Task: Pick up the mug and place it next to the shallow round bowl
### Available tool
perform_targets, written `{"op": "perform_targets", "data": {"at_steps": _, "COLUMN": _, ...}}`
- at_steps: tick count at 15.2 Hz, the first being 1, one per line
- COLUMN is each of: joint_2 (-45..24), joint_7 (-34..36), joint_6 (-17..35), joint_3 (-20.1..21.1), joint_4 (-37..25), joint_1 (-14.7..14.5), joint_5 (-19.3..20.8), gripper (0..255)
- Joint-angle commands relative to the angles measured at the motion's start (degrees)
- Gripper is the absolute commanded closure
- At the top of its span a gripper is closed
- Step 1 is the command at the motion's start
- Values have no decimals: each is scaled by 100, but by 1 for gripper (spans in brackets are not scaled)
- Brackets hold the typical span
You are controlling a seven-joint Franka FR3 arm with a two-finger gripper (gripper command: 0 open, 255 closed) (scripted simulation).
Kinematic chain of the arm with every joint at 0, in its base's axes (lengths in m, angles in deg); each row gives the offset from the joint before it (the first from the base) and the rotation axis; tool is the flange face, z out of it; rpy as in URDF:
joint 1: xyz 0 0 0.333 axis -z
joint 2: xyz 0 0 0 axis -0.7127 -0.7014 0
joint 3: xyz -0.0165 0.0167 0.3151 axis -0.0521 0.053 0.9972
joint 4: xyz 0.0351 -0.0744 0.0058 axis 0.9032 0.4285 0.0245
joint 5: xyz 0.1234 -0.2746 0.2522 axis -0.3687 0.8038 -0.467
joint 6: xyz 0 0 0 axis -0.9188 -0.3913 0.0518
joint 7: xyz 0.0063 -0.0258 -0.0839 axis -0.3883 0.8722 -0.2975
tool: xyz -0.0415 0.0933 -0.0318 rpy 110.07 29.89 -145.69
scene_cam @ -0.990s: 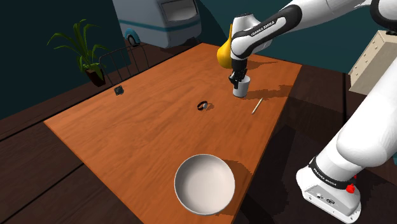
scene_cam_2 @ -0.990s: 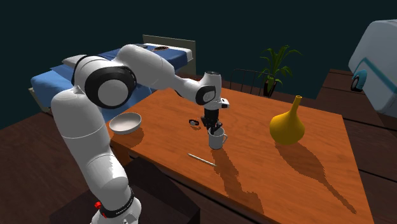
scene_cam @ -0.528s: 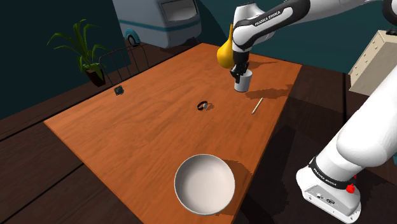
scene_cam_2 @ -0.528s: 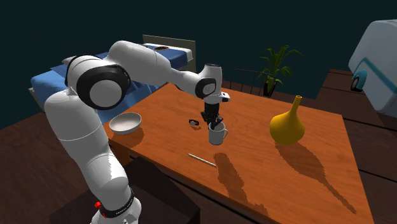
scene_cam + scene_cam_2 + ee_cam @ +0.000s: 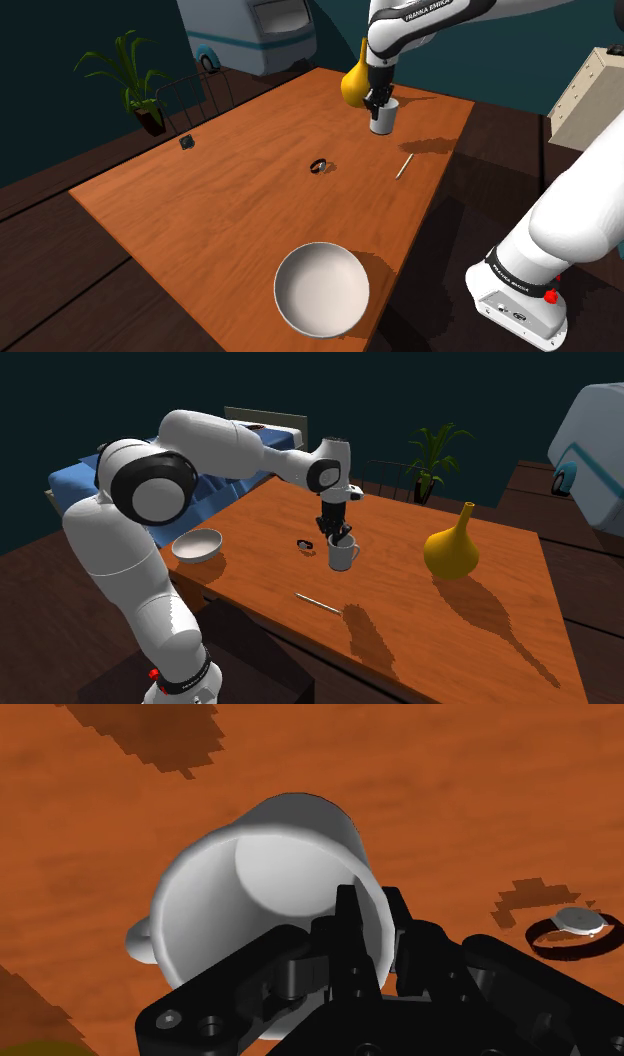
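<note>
A white mug with a side handle hangs a little above the wooden table, close to its far end in the shoulder view. My black gripper is shut on the mug's rim. In the wrist view one finger is inside the mug and the other outside, with the gripper clasping the wall between them. The shallow round white bowl rests at the table's near edge, far from the mug.
A yellow long-necked vase stands just beyond the mug. A thin stick lies near the table edge. A small wristwatch lies mid-table, a small dark object at the shoulder view's left edge.
The arm has risen with the mug in its grip, lifting it off the table. The mug's shadow has drawn away from it.
</note>
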Motion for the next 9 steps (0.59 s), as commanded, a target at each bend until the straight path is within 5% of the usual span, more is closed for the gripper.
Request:
{"op": "perform_targets", "data": {"at_steps": 1, "joint_2": 45, "joint_7": -11, "joint_6": -149, "joint_3": 0, "joint_4": -104, "joint_1": 0, "joint_5": -1, "gripper": 255}}
{"op": "perform_targets", "data": {"at_steps": 9, "joint_2": 171, "joint_7": -45, "joint_6": -752, "joint_3": 7, "joint_4": -582, "joint_1": -6, "joint_5": -8, "gripper": 255}}
